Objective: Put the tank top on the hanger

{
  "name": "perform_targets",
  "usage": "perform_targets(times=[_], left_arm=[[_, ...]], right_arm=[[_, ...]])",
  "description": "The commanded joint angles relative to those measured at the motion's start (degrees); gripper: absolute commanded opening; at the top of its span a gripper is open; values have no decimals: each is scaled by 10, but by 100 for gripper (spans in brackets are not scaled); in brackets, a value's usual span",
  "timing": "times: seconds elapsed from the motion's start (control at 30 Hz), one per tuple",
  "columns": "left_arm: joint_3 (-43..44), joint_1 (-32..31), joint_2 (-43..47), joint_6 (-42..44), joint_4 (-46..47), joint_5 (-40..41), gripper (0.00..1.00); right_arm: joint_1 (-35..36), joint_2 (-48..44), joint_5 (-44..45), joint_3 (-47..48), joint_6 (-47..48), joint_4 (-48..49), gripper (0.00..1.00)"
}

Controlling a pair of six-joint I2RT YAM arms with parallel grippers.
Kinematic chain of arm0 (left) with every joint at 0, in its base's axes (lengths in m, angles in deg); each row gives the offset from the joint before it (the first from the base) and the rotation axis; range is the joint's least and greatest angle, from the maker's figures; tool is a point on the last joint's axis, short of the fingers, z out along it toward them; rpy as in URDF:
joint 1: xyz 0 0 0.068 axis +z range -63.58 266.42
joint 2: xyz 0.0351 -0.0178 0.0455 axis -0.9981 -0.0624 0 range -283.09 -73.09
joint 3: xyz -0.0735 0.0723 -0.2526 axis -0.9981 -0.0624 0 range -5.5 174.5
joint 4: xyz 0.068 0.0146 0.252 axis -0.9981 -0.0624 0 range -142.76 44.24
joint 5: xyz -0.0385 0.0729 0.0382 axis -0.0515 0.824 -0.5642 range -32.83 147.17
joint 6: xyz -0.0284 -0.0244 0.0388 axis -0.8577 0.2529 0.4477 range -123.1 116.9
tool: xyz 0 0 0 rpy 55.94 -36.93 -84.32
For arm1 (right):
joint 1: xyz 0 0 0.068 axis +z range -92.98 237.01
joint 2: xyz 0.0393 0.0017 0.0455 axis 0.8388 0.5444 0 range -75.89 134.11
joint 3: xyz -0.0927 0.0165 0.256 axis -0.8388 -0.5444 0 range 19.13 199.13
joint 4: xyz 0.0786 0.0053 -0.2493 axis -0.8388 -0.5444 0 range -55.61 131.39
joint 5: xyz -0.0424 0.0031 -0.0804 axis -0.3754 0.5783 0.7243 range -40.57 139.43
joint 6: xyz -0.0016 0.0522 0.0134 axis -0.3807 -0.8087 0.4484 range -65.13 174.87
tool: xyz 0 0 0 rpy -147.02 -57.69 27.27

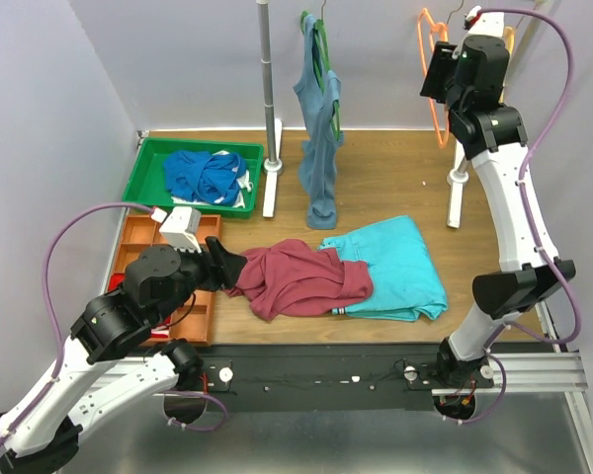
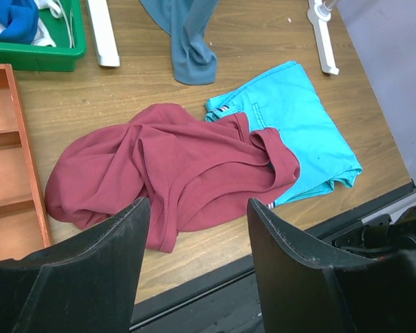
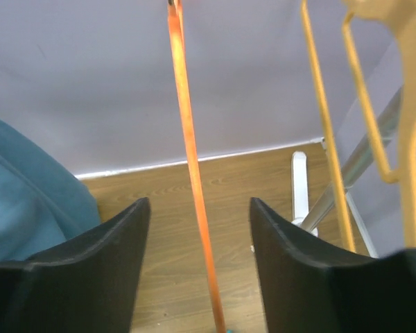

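Observation:
The maroon tank top (image 1: pixel 301 279) lies crumpled on the wooden table, partly over a turquoise folded garment (image 1: pixel 400 265). My left gripper (image 1: pixel 233 269) hovers at its left edge. In the left wrist view the tank top (image 2: pixel 173 163) spreads beyond the open left gripper (image 2: pixel 198 216), which holds nothing. The bright orange hanger (image 1: pixel 438 123) hangs on the rack at the back right, with my right gripper (image 1: pixel 439 77) raised to it. In the right wrist view the hanger's thin bar (image 3: pixel 189 159) runs down between the open right gripper (image 3: pixel 199 208), touching neither finger.
A paler yellow-orange hanger (image 3: pixel 331 146) hangs right of the orange one. A grey-blue top on a green hanger (image 1: pixel 319 128) hangs mid-back from a rack with white feet (image 1: pixel 458 193). A green bin (image 1: pixel 148 163) with blue cloth and an orange tray (image 1: pixel 138 237) sit at the left.

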Motion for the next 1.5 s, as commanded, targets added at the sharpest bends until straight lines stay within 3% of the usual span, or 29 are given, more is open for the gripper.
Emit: perform_targets(times=[0.0,0.23,0.37,0.4,0.43,0.63,0.87,1.07,1.23,1.47], left_arm=[[2,1,11,-1,-4,9,67],[5,1,15,0,-13,17,67],[6,1,11,1,-11,18,67],[6,1,10,1,-10,20,67],[5,2,9,-1,-8,19,67],[-7,1,3,-4,8,12,67],[-21,1,-7,-9,25,11,67],[-51,1,-18,-52,48,23,67],[-101,1,-37,-83,82,33,68],[-191,1,-48,-127,125,45,67]], right_arm=[[-14,28,-58,-5,-8,-14,62],[-14,32,-36,-18,-16,-12,37],[-14,26,-19,3,-15,-22,13],[-14,26,-10,10,-14,-29,3],[-14,24,-7,30,-14,-32,1],[-14,-1,-24,55,-12,-40,1],[-14,-48,-70,20,-38,-52,1],[-14,-147,-112,-108,-72,-32,1],[-14,-219,-199,-183,-103,-80,1],[-14,-397,-255,-426,-136,-112,1]])
